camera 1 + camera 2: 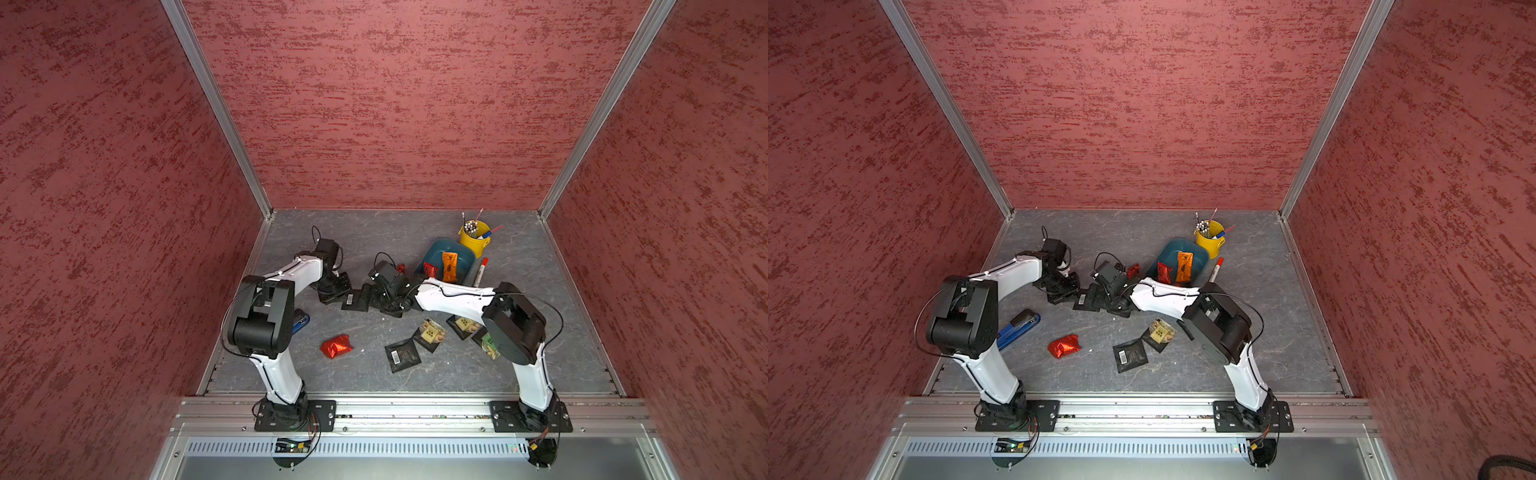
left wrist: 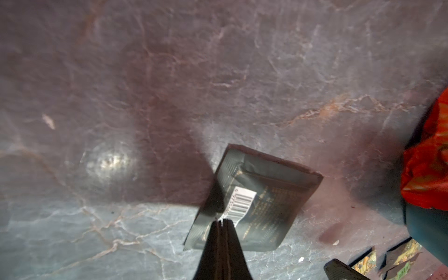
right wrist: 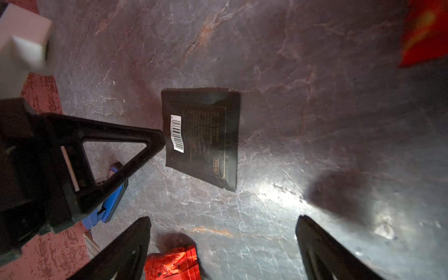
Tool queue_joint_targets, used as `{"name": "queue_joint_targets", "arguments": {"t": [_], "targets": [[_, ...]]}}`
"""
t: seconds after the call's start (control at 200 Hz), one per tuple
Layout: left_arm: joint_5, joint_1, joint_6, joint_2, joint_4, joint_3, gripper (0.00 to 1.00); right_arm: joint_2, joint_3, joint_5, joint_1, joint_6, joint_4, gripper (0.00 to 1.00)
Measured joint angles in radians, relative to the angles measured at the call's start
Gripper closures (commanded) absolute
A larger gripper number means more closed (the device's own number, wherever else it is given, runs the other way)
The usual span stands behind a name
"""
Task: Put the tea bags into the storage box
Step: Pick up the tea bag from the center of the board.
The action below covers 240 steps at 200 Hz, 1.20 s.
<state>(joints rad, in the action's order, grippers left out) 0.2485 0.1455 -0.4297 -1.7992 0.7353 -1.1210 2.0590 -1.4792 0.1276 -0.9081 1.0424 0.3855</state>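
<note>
A black tea bag (image 1: 353,300) with a barcode label tilts off the table at mid-table. My left gripper (image 2: 221,221) is shut on its edge (image 3: 201,138), a white sliver showing between the tips. My right gripper (image 3: 223,232) hangs open just right of it (image 1: 384,305), nothing between its fingers. The teal storage box (image 1: 436,249) at the back right holds an orange packet (image 1: 449,266) and a red one (image 1: 430,269). Another red packet (image 1: 400,268) lies beside the box. A crumpled red one (image 1: 336,347) and several black sachets (image 1: 402,355) lie in front.
A yellow cup of pens (image 1: 473,239) stands behind the box, and a red-and-white marker (image 1: 480,272) lies to its right. A blue stapler (image 1: 1017,326) lies under my left arm. Red walls close in three sides.
</note>
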Motion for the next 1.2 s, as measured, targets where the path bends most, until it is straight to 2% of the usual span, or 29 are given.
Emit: {"name": "queue_joint_targets", "arguments": {"t": [0.426,0.817,1.202], "targets": [[0.021,-0.001,0.002,-0.039,-0.039,-0.005,1.0,0.074,-0.044,0.068,0.036,0.041,-0.055,0.06],[0.033,-0.002,0.009,-0.041,-0.051,-0.005,1.0,0.12,-0.047,0.154,0.064,0.116,-0.219,0.07],[0.041,-0.003,0.01,-0.043,-0.064,-0.003,1.0,0.123,0.041,0.216,0.071,0.171,-0.439,0.1]]}}
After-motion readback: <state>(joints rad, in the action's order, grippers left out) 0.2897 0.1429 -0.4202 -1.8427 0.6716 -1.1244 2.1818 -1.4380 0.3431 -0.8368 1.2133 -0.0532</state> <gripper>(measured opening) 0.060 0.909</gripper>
